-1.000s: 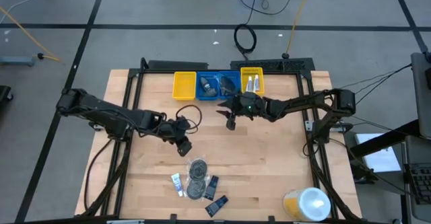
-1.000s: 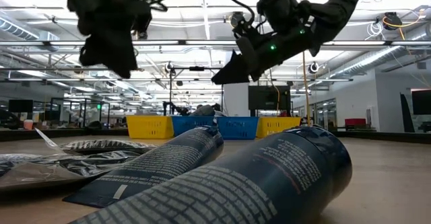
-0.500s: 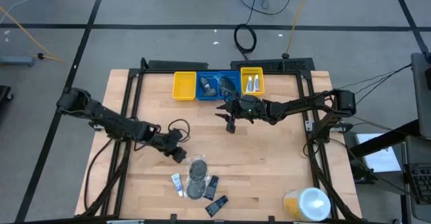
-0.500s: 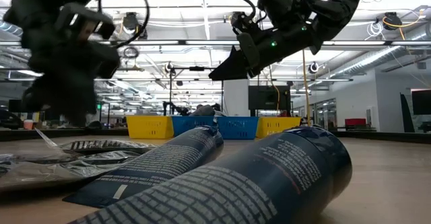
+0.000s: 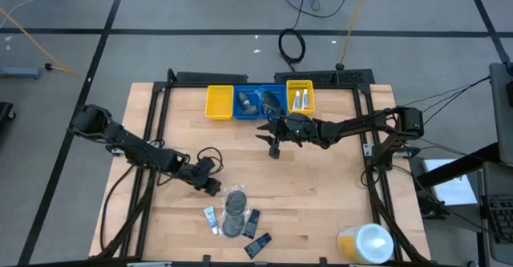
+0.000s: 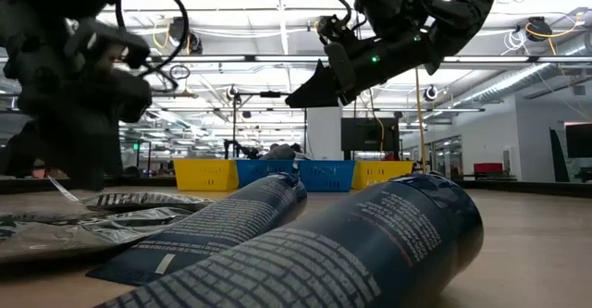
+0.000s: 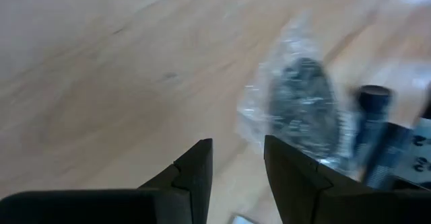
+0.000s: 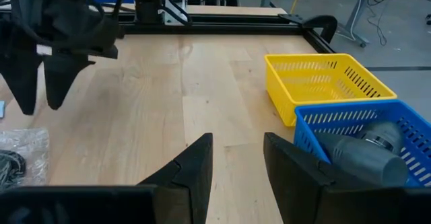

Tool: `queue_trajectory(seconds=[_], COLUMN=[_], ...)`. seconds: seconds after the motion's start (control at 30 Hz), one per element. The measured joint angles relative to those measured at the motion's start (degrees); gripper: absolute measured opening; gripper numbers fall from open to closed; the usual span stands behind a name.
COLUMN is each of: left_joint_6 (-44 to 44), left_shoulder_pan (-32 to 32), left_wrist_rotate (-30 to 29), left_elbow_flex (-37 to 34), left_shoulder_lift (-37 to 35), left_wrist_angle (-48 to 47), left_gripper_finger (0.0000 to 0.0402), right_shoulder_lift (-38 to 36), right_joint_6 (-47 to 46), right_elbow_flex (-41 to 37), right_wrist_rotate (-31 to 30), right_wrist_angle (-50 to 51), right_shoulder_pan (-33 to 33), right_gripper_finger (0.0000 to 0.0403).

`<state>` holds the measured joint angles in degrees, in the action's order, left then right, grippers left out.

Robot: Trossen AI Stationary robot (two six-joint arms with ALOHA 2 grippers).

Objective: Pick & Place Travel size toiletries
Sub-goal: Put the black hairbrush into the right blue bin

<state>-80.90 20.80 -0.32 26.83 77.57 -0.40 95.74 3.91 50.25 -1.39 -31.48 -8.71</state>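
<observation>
While the right gripper (image 5: 273, 141) waits empty and parted just in front of the blue bin (image 5: 258, 103), the left gripper (image 5: 211, 184) is on its approach to a pick. Its jaws stand apart with nothing between them, hovering just beside the bagged round black piece (image 5: 236, 200), on the side toward the left arm's base. That piece lies with the other toiletries, well apart from the bins. Next, I judge, comes a short descent and a squeeze on the crinkly wrap

Open robotics lab: ceiling strip lights (image 6: 277, 30), distant workstations, floor cables (image 5: 292, 46).
</observation>
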Motion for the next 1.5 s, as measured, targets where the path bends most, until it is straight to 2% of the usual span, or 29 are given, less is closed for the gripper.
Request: queue_trajectory(seconds=[0.2,0.37,0.6,0.7,0.8,0.87,1.17,1.27,1.5], left_joint_6=[-0.48,0.02,-0.25,-0.28,-0.07,0.43,2.99,5.44,12.04], left_shoulder_pan=[-0.04,-0.04,-0.24,-0.26,-0.28,-0.27,-0.23,-0.22,-1.25], left_wrist_rotate=[4.44,4.88,4.84,4.94,5.01,4.51,3.13,2.43,0.53], left_elbow_flex=[0.11,0.15,0.13,0.15,0.26,0.24,0.11,0.00,1.64], left_shoulder_lift=[7.61,11.14,13.38,14.44,14.90,14.92,14.94,14.80,12.06], left_wrist_angle=[8.16,15.10,17.13,17.04,17.13,17.11,18.85,21.79,21.86], left_gripper_finger=[0.0133,0.0133,0.0131,0.0103,0.0038,0.0011,0.0001,0.0000,0.0000], right_shoulder_lift=[0.02,0.02,0.02,0.02,0.02,0.02,0.02,0.02,0.02], right_joint_6=[0.01,0.01,0.05,0.25,0.34,0.47,0.41,0.31,0.27], right_elbow_flex=[0.01,0.01,-0.01,0.00,0.01,0.01,0.01,0.01,0.01], right_wrist_rotate=[0.00,0.00,0.00,0.00,0.00,0.00,0.00,0.00,0.00], right_wrist_angle=[0.04,0.04,0.04,0.04,0.04,0.03,0.04,0.04,0.04], right_shoulder_pan=[0.00,0.00,-0.02,-0.02,-0.02,-0.02,-0.02,-0.02,-0.03], right_gripper_finger=[0.0128,0.0128,0.0128,0.0128,0.0128,0.0128,0.0128,0.0128,0.0128])
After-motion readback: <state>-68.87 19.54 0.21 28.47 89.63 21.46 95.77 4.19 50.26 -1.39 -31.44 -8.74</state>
